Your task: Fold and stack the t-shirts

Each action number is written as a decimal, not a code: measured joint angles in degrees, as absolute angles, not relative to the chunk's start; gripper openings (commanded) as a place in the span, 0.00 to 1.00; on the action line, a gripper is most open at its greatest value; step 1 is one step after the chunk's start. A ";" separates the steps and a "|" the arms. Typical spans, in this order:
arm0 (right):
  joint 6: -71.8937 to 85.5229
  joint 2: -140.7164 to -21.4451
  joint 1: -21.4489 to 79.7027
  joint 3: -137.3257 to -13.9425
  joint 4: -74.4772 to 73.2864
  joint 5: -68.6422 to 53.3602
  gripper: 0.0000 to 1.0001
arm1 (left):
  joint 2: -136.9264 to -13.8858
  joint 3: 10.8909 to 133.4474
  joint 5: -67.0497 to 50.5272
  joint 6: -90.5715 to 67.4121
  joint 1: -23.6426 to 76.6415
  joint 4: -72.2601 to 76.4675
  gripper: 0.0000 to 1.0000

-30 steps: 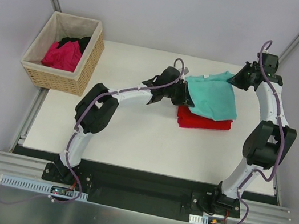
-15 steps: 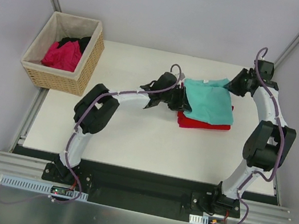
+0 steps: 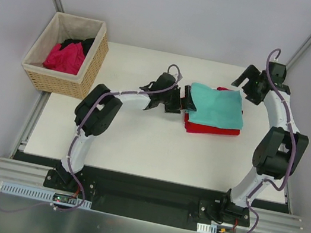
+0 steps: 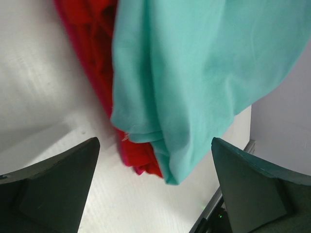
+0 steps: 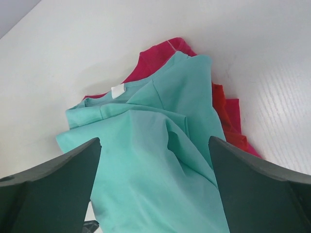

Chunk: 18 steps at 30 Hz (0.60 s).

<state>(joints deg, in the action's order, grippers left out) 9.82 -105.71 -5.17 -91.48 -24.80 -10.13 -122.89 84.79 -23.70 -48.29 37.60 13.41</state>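
Lying: teal t-shirt (image 3: 216, 106) atop red t-shirts (image 3: 210, 128) | left claw (image 4: 153, 143) released | right claw (image 5: 154, 143) released

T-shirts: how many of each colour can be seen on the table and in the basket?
teal shirt, on top of the stack: 1
red shirts, under it: 2
magenta shirt, crumpled in the basket: 1 visible
black shirt, in the basket: 1 visible
Total: 5
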 measured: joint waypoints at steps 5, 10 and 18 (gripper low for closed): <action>8.60 -101.54 -3.86 -91.37 -25.50 -7.79 0.97 | -116.53 77.89 -22.11 -46.76 34.94 11.25 0.99; 7.25 -94.19 3.31 -91.46 -26.15 -6.66 0.97 | -101.25 71.83 -18.48 -43.44 31.92 4.95 0.99; 6.98 -83.99 15.84 -83.85 -25.06 -6.63 0.97 | -75.48 60.73 -11.55 -39.05 27.40 -2.48 0.99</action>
<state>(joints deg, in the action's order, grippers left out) 6.98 -83.99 15.84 -83.85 -25.06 -6.63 -75.48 60.73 -11.55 -39.05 27.40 -2.48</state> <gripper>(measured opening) 0.966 0.991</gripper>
